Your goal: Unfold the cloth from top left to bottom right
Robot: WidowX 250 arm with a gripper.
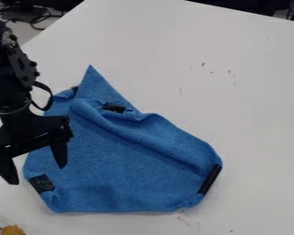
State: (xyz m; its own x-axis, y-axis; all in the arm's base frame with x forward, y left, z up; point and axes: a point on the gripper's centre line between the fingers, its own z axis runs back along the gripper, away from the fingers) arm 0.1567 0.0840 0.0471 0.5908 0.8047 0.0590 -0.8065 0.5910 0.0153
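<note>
Cloth (125,165) is being supported by table (254,114), left to mid, near half. Its left side is being overlapped in view by gripper (37,175). Far-left corner is being occupied by cables (33,22), near-left corner by small item (13,230).

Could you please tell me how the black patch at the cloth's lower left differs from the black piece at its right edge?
The lower-left patch looks broad and roughly square, while the right-edge piece looks like a long, narrow strip. The lower-left patch sits near the cloth's bottom-left corner; the right-edge piece runs along the slanting right side. Both are black and on the blue cloth's border.
</note>
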